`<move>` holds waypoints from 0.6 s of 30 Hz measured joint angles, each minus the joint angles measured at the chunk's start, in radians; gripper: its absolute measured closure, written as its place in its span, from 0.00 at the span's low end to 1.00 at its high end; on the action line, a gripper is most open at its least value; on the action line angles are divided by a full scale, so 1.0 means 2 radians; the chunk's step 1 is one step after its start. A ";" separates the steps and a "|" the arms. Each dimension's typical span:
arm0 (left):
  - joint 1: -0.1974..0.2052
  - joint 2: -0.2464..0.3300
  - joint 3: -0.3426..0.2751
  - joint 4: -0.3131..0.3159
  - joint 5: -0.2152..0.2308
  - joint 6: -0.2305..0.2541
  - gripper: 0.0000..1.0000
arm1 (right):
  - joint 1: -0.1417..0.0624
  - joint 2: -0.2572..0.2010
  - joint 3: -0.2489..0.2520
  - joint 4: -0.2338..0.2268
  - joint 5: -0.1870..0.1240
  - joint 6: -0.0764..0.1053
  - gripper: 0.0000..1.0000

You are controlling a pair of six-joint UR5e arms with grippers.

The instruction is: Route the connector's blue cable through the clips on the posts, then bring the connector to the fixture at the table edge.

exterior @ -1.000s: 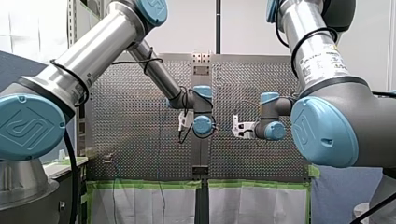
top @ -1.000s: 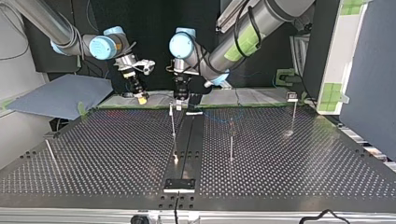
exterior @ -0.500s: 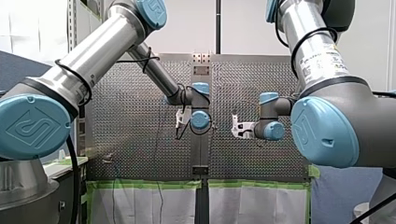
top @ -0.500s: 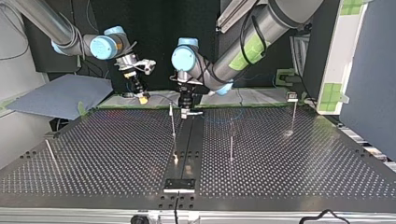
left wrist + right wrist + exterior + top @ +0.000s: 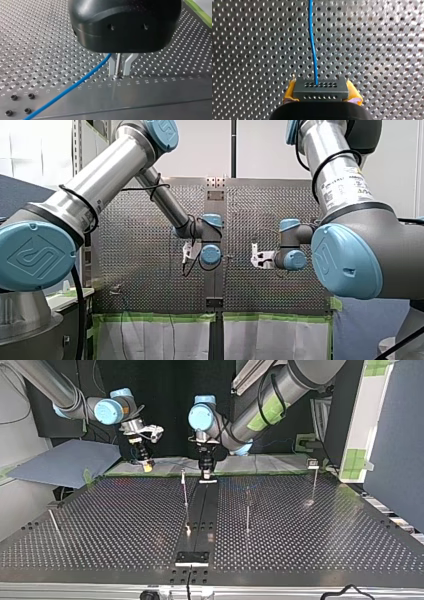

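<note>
Right wrist view: right gripper (image 5: 321,94) clamps connector (image 5: 320,88), blue cable (image 5: 312,45) running ahead | left wrist view: left gripper (image 5: 119,68) pinched on blue cable just above table (image 5: 37,37) | top view: both near far edge, posts (image 5: 247,510) well apart.

Open lane down the middle rail, with posts on both sides.

In the top view, counting from your left gripper (image 5: 207,478): a tall post (image 5: 184,491) stands near at 9 o'clock, a shorter post (image 5: 247,512) at 4 o'clock, a third post (image 5: 314,482) well apart at 3 o'clock, and a leaning post (image 5: 54,526) far out at 8 o'clock. The blue cable (image 5: 70,90) pinched there runs toward 9 o'clock to the connector (image 5: 320,91) clamped in your right gripper (image 5: 147,466). Toward 6 o'clock, the dark rail (image 5: 200,515) lies open between the two near posts, down to the fixture (image 5: 192,558).
</note>
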 joint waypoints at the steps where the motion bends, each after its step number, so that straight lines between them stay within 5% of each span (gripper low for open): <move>1: 0.000 0.000 -0.003 0.004 0.001 -0.001 0.82 | -0.001 0.000 0.000 0.001 0.002 0.000 1.00; 18: -0.015 -0.027 -0.010 0.036 0.018 -0.025 0.80 | -0.006 0.001 0.000 -0.010 0.012 -0.003 1.00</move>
